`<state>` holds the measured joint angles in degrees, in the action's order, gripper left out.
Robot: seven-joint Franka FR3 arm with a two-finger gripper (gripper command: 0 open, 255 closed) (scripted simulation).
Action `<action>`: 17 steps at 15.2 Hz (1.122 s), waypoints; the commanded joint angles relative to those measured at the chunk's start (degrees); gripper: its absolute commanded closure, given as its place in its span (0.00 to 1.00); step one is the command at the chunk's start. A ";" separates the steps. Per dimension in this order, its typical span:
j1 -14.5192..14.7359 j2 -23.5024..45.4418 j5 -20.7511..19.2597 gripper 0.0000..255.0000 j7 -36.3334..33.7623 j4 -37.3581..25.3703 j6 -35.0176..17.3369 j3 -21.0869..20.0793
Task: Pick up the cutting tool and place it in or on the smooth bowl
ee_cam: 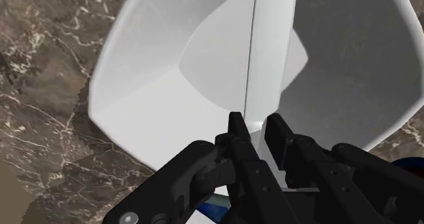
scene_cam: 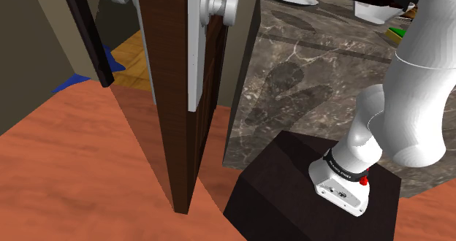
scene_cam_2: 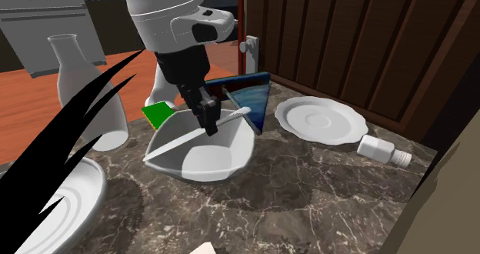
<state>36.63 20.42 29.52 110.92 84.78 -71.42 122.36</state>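
The black jaws are clamped on a plain white, long-bladed knife (scene_cam_2: pixel 181 142), which is held slantwise over the hollow of a smooth white angular bowl (scene_cam_2: pixel 201 162). The bowl is set on a dark veined marble surface (scene_cam_2: pixel 308 202), near a white scalloped plate (scene_cam_2: pixel 319 121).

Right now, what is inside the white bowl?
A white knife, clasped by the gripper, reaches over the hollow of the white bowl. The gripper covers the knife's other end; whether the knife touches the bowl is unclear.
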 commanded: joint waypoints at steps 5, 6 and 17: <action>-0.04 0.04 -0.15 0.00 0.17 0.56 0.05 0.11; -0.08 -0.05 -0.19 0.00 0.04 0.43 0.07 -0.04; -4.56 -10.05 -6.87 0.00 -6.73 -12.99 5.57 -9.40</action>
<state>32.09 10.43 22.70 104.24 71.85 -65.86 113.03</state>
